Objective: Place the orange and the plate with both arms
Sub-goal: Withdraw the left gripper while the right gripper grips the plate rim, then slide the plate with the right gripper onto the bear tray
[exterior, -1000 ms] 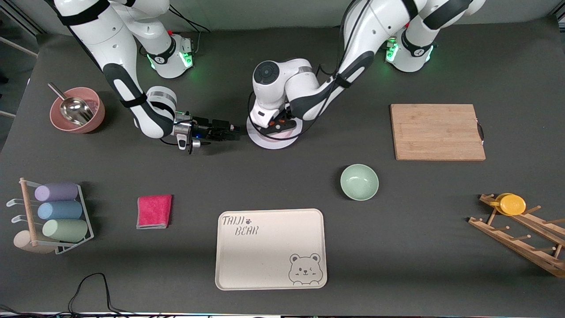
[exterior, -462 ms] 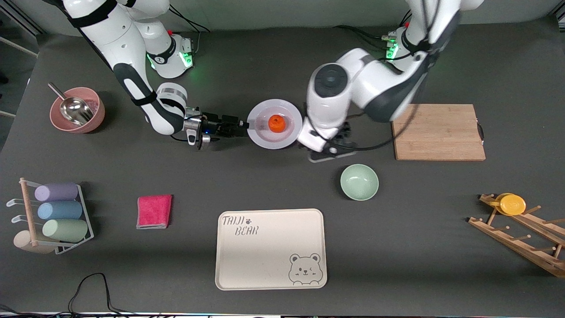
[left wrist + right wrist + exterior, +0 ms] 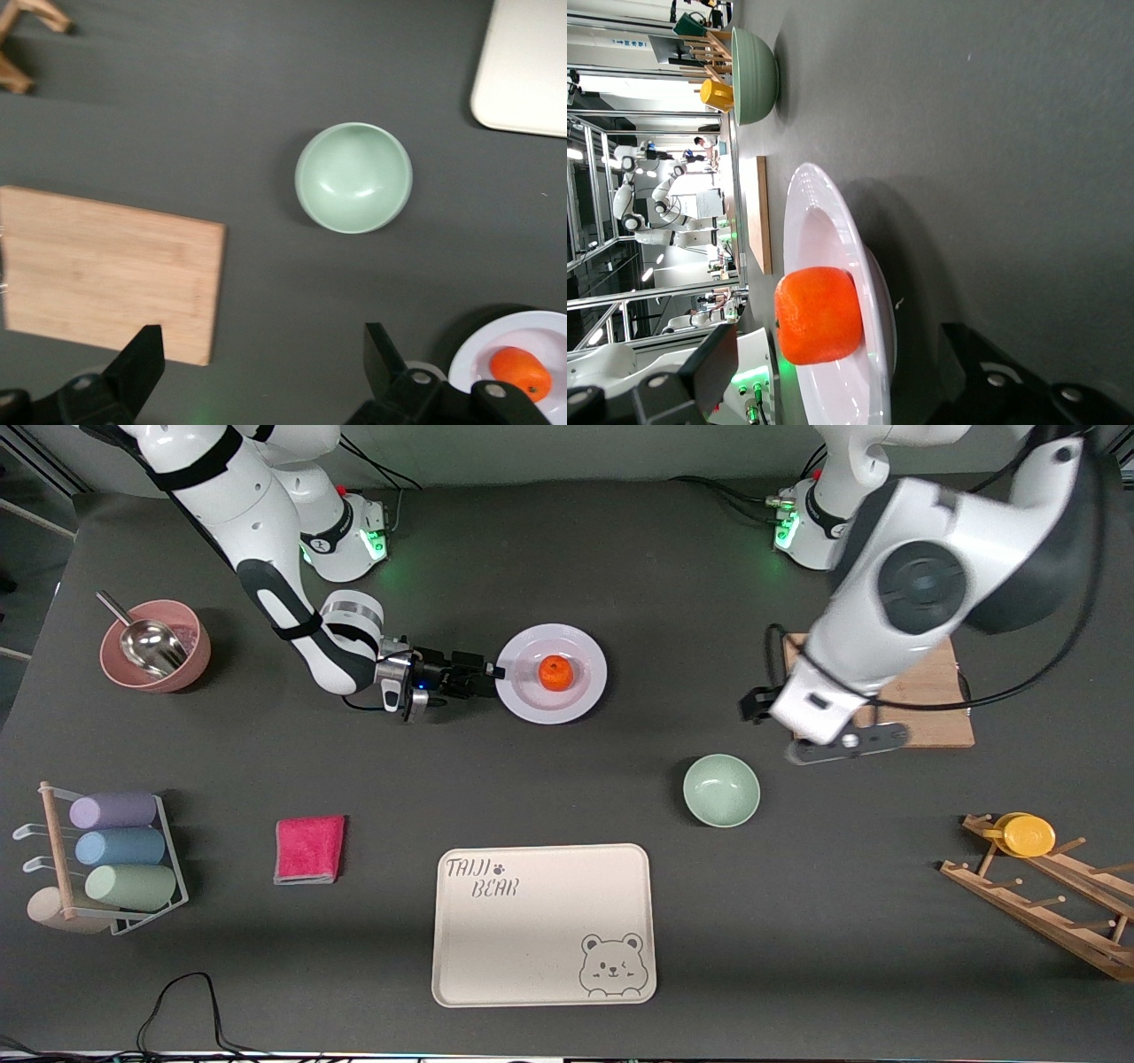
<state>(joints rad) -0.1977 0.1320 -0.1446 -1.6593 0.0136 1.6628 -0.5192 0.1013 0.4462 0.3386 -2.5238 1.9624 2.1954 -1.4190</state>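
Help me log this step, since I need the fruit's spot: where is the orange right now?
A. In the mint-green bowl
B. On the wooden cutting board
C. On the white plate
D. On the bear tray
C: the orange sits in the middle of the plate, as the front and right wrist views both show, while the bowl holds nothing.

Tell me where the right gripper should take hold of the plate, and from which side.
Grip the plate by its wide, shallow rim, at the edge toward the right arm's end of the table, where the open right gripper already sits level with it. Slide one finger under the raised rim and one over. That likely keeps clear of the orange in the middle.
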